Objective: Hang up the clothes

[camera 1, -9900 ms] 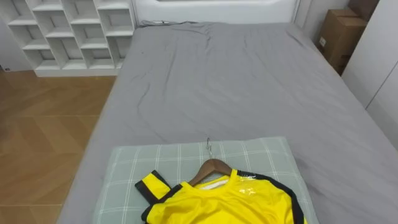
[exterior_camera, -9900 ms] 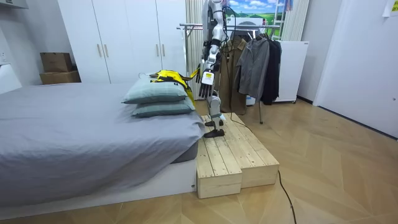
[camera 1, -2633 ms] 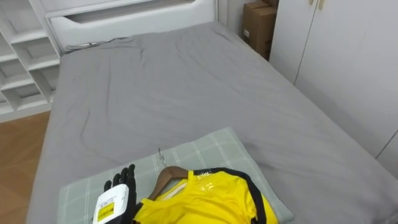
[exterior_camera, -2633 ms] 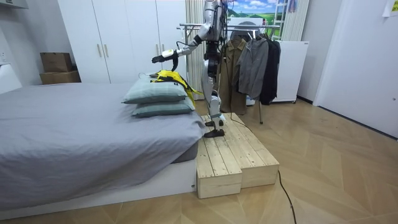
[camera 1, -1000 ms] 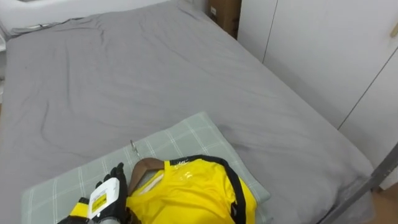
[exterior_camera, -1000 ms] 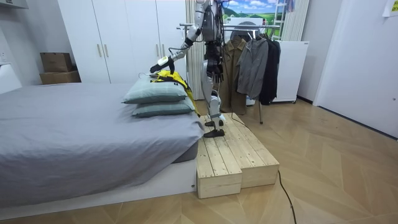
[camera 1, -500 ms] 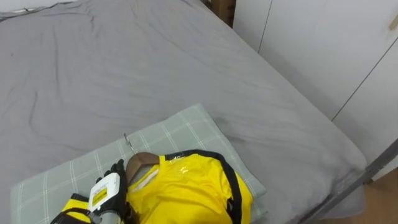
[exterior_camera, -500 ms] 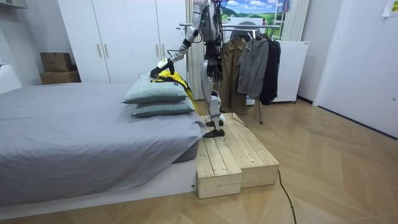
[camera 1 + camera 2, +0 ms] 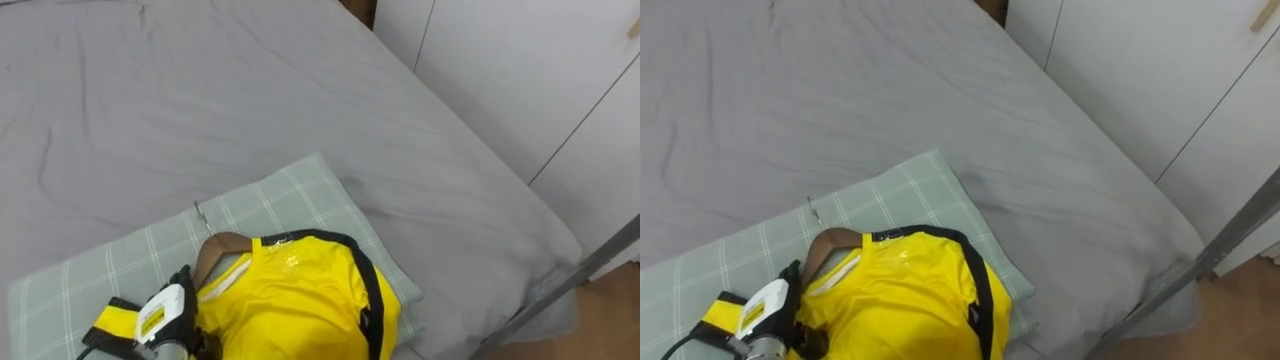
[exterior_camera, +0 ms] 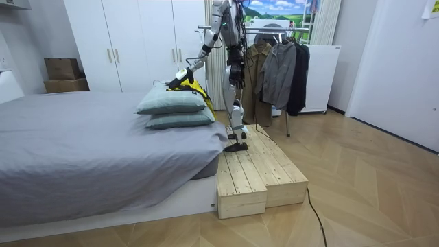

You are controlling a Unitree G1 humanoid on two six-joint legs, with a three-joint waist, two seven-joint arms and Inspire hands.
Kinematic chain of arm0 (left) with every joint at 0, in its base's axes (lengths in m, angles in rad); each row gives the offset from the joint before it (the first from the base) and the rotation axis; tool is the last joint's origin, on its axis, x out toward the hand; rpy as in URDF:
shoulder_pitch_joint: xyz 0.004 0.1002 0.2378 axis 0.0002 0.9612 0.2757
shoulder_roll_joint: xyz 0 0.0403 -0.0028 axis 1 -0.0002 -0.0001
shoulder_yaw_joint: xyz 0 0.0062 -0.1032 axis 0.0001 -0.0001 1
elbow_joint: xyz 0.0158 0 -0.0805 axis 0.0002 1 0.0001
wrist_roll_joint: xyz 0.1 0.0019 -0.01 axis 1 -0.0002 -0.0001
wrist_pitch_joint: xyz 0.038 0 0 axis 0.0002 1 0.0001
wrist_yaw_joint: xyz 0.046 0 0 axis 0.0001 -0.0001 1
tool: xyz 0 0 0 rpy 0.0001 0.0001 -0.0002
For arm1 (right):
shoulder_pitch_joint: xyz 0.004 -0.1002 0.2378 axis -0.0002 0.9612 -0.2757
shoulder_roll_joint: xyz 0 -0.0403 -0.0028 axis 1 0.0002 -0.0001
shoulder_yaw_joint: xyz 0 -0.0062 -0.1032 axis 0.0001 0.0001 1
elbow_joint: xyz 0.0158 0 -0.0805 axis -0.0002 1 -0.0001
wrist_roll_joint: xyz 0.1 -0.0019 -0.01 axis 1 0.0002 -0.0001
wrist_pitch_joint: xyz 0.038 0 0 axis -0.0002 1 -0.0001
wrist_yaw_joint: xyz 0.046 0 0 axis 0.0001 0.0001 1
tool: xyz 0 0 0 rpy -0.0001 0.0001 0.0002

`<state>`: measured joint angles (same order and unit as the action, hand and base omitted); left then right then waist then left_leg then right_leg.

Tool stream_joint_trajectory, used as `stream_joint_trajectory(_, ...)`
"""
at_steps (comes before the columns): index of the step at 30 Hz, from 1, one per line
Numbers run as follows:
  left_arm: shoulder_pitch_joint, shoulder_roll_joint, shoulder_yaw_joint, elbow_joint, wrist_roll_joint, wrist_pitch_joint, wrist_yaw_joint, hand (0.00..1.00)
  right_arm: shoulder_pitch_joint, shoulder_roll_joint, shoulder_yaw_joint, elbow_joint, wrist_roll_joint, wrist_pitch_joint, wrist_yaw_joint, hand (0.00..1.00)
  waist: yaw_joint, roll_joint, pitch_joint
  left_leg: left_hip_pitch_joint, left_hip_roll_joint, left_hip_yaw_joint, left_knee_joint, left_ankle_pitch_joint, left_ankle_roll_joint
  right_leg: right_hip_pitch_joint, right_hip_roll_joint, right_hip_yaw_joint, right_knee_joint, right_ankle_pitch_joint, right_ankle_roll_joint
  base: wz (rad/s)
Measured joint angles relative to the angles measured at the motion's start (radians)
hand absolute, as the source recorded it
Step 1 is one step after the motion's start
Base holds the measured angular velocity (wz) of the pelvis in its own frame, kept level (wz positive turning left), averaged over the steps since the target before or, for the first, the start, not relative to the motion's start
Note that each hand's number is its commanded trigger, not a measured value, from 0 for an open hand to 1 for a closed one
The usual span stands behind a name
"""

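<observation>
A yellow shirt (image 9: 290, 310) with black trim lies on a wooden hanger (image 9: 222, 245), whose metal hook (image 9: 200, 215) points toward the head of the bed. Both rest on a green checked pillow (image 9: 290, 195), the upper of two stacked pillows (image 10: 175, 103). My left hand (image 9: 165, 315) reaches in from the lower left and sits against the shirt's left shoulder, right beside the hanger's left arm. In the room view I stand on a wooden platform (image 10: 254, 171) by the bed, left arm stretched out to the shirt (image 10: 188, 82). My right hand (image 10: 238, 74) hangs by my body.
The grey bed (image 9: 200, 100) stretches beyond the pillow. White wardrobe doors (image 9: 520, 70) stand to the right. A clothes rack (image 10: 274, 31) with dark coats stands right behind me, and a grey bar (image 9: 570, 285) crosses the lower right of the eye view.
My left hand has slid down and in against the shirt's left shoulder by the hanger. The eye views have shifted, so pillow and shirt sit higher in the picture.
</observation>
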<state>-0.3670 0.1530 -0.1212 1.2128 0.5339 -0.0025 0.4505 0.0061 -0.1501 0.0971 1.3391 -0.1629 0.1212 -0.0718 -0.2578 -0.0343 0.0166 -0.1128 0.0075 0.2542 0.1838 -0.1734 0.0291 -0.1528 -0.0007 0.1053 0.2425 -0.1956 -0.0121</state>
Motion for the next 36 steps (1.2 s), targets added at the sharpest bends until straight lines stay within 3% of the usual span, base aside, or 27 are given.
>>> stream_joint_trajectory(4,-0.003,0.000,0.000,0.019,-0.014,-0.007,0.001,0.00,-0.009,0.000,0.001,0.001,0.026,0.000,-0.014,0.00,0.015,-0.010,0.0033,-0.001,0.002,0.001,0.001,0.000,0.000,-0.002,0.002,-0.002,0.012,0.000,0.000,0.00)
stream_joint_trajectory(9,-0.006,0.000,0.001,0.027,-0.032,-0.012,-0.001,0.00,-0.035,0.000,0.015,0.005,0.053,0.000,-0.019,0.00,0.022,-0.022,0.0004,-0.015,0.002,0.003,0.012,0.000,0.000,-0.016,0.000,-0.001,0.008,0.000,0.000,0.00)
stream_joint_trajectory(15,-0.021,-0.002,0.001,0.030,-0.032,-0.014,0.000,0.00,-0.046,0.002,0.041,0.016,0.062,0.000,-0.019,0.00,0.042,-0.021,-0.0011,-0.039,0.005,0.007,0.020,0.000,0.001,-0.043,0.001,0.001,0.016,0.003,-0.001,-0.02)
stream_joint_trajectory(27,-0.032,0.004,0.008,0.036,-0.069,-0.025,0.000,0.00,-0.045,0.000,0.035,0.022,0.087,-0.004,-0.022,0.00,0.045,-0.022,-0.0013,-0.056,0.007,0.009,0.021,0.000,0.001,-0.060,0.003,0.002,0.028,0.003,-0.001,0.00)
stream_joint_trajectory(32,-0.051,0.012,0.009,0.067,-0.072,-0.032,-0.002,0.00,-0.046,-0.003,0.035,0.023,0.124,-0.036,-0.022,0.00,0.043,-0.025,0.0011,-0.059,0.009,0.012,0.027,0.000,0.001,-0.068,0.005,0.001,0.032,0.003,-0.001,-0.01)
stream_joint_trajectory(33,-0.060,0.014,0.009,0.067,-0.072,-0.032,-0.003,0.05,-0.048,-0.003,0.035,0.023,0.128,-0.037,-0.025,0.00,0.043,-0.025,0.0015,-0.070,0.010,0.013,0.036,0.000,0.001,-0.076,0.005,0.001,0.035,0.003,-0.001,0.00)
stream_joint_trajectory(34,-0.064,0.015,0.009,0.067,-0.072,-0.032,-0.004,0.62,-0.050,-0.003,0.036,0.023,0.129,-0.037,-0.026,0.00,0.045,-0.025,0.0036,-0.074,0.011,0.013,0.039,0.000,0.001,-0.077,0.005,0.001,0.034,0.003,-0.002,0.00)
stream_joint_trajectory(35,-0.069,0.019,0.009,0.067,-0.073,-0.033,-0.006,1.00,-0.052,-0.003,0.038,0.023,0.136,-0.037,-0.027,0.00,0.044,-0.025,0.0038,-0.082,0.012,0.013,0.042,0.000,0.001,-0.079,0.006,0.000,0.033,0.004,-0.003,0.00)
stream_joint_trajectory(36,-0.075,0.023,0.009,0.067,-0.073,-0.034,-0.010,1.00,-0.053,-0.003,0.038,0.023,0.147,-0.038,-0.027,0.00,0.044,-0.027,0.0052,-0.088,0.013,0.013,0.046,0.000,0.001,-0.087,0.006,0.000,0.032,0.005,-0.004,0.00)
